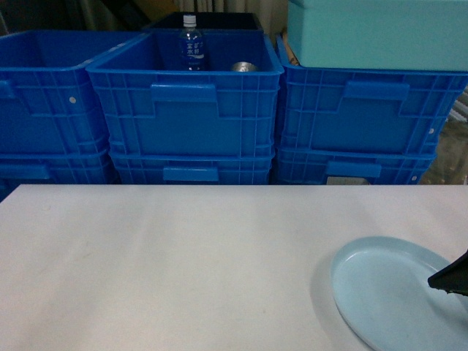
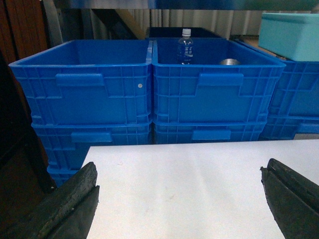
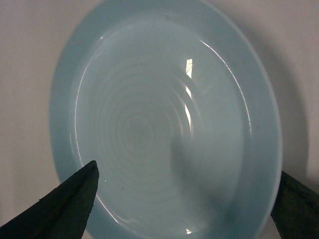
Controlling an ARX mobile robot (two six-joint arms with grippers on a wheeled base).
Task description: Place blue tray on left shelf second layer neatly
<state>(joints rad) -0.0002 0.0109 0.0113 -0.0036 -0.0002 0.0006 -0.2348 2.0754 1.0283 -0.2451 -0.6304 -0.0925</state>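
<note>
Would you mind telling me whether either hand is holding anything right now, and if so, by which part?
Nothing is held. The right hand is open above the blue tray, which lies on the white table; the left hand is open over bare tabletop.

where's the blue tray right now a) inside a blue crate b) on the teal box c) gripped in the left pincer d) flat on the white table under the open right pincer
d: the blue tray lies on the white table, with the open right pincer over it.
</note>
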